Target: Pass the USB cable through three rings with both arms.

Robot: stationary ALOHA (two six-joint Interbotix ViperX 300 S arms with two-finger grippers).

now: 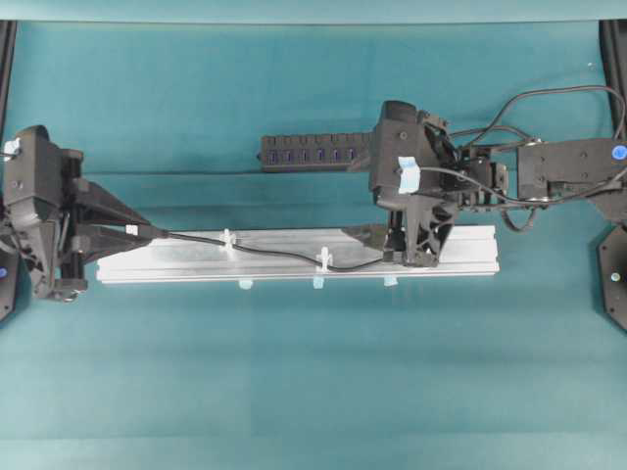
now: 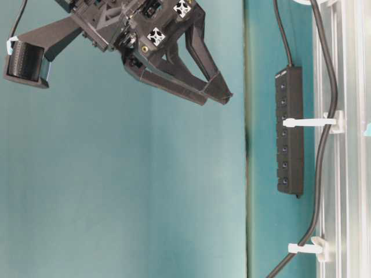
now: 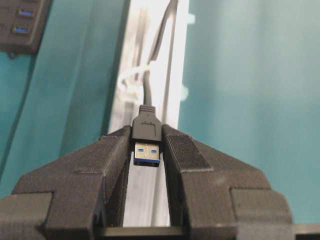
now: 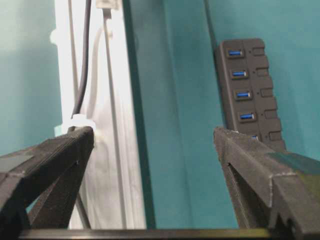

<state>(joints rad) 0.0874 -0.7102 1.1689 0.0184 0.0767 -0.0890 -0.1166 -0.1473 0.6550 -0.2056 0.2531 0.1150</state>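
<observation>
My left gripper (image 1: 147, 232) (image 3: 146, 150) is shut on the USB cable's black plug (image 3: 146, 126), whose silver tip points back between the fingers. The cable (image 1: 274, 253) runs right along the rail, through one white ring (image 1: 228, 242) and then another (image 1: 323, 260). It disappears under my right gripper (image 1: 411, 257). That gripper (image 4: 152, 142) (image 2: 217, 97) hangs wide open over the rail's right end, holding nothing. One of its fingers (image 4: 75, 145) is beside a ring (image 4: 82, 122) with the cable (image 4: 85, 60) in it. In the overhead view the third ring is hidden beneath the right gripper.
The silver aluminium rail (image 1: 196, 264) lies across the middle of the teal table, with pale blue tape tabs (image 1: 317, 284) on its near edge. A black multi-port hub (image 1: 309, 154) (image 4: 247, 85) lies behind the rail. Its cord loops by the right arm.
</observation>
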